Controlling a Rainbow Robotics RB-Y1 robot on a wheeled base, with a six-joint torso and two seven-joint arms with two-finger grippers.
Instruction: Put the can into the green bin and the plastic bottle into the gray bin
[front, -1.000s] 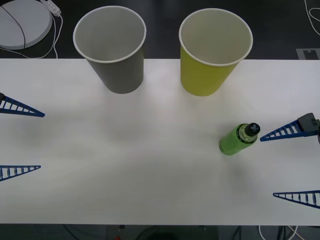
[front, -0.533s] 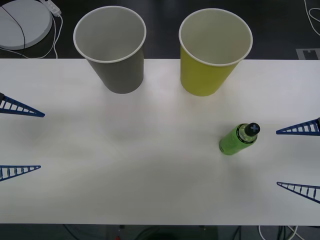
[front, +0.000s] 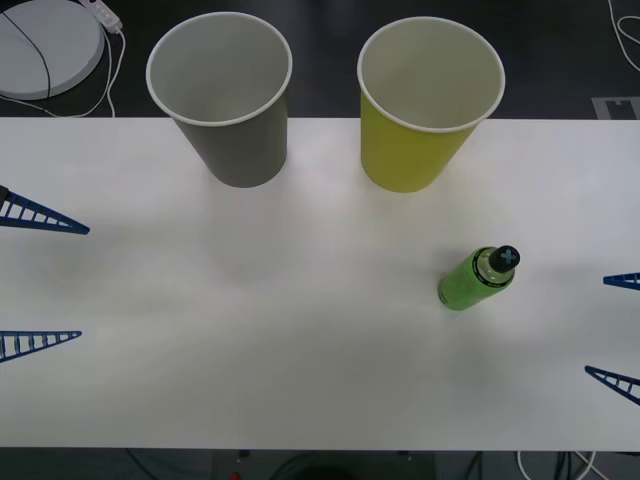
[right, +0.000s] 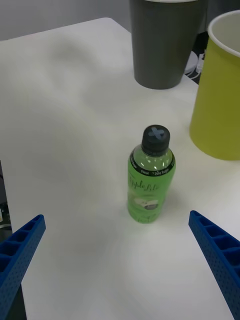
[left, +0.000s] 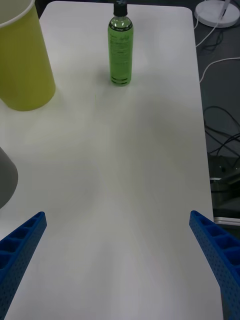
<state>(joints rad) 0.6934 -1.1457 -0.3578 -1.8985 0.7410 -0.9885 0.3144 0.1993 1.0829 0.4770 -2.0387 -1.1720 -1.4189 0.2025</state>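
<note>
Right gripper (front: 618, 332): fingers (right: 215, 247) spread wide apart, holding nothing. Over the last second it has drawn back from just beside the bottle's cap to the right edge of the table, so that only the fingertips reach into the front view. Judged meaning: the bottle is released or not yet taken; no grasp is in hand, and a fresh approach is needed before any lift.

Left gripper (front: 42, 283): fingers (left: 20, 247) also wide apart and empty, parked at the left edge of the table, unchanged over the same second.

Plastic bottle (front: 478, 279): stands upright on the white table (front: 300, 350), right of centre, well apart from both grippers. Long axis vertical, black cap up, base on the table top. Position unchanged.

Green bin (front: 430, 100): upright at the far edge, mouth up, behind the bottle and a little to its left, apart from it.

Gray bin (front: 220, 95): upright at the far edge, left of the green bin, apart from it. The bottle's destination, judged the farther of the two.

Can: none seen on the table.
</note>
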